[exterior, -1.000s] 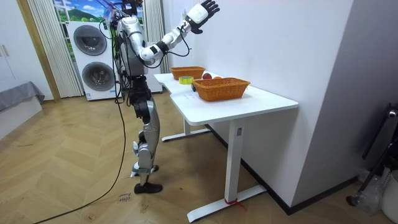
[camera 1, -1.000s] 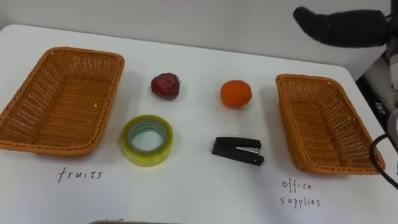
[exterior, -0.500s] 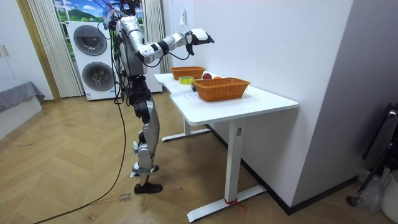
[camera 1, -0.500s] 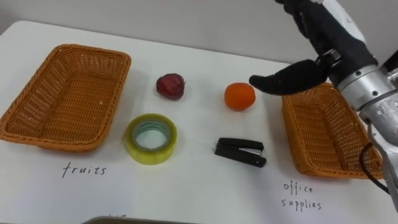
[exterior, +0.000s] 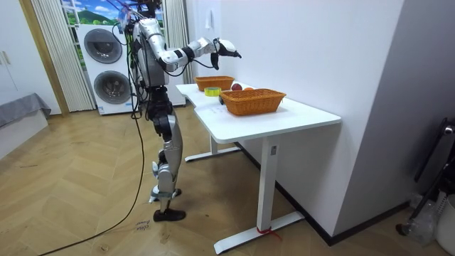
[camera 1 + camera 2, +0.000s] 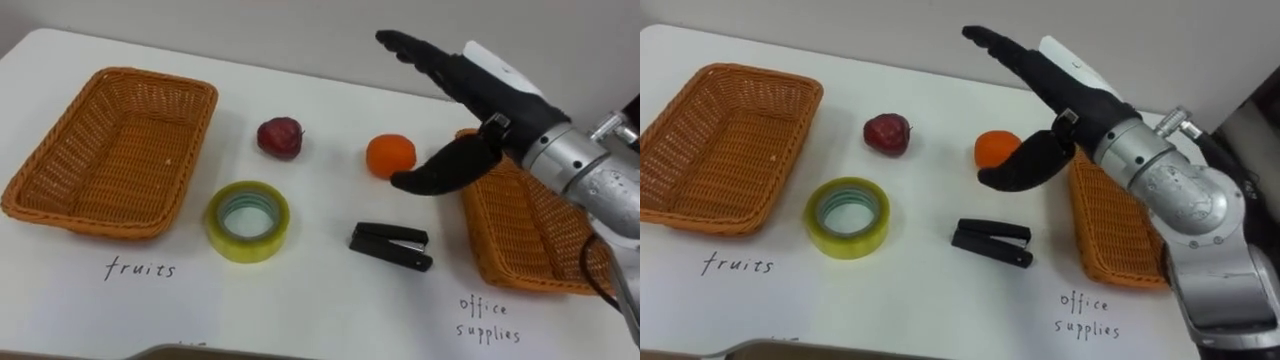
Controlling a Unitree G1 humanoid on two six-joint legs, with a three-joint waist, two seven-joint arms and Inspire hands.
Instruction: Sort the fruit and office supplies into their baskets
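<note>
**Open hand lines up on the orange**

Our right hand [image 6: 485, 95] hangs over the table, fingers straight, thumb spread, holding nothing. It is just beside the orange [image 6: 388, 152], which lies between the apple [image 6: 280, 137] and the right basket [image 6: 520, 235]. We judge the orange comes next: lower over it, curl round its widest part and lift clear of the stapler [image 6: 391, 246] — then carry it to the left basket [image 6: 110, 150].

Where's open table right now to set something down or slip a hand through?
Both baskets are empty: the left basket and right basket. Bare table runs along the front edge, and between tape roll and stapler. A gap separates apple and orange. It's crowded at the orange, where the right hand hovers.
</note>
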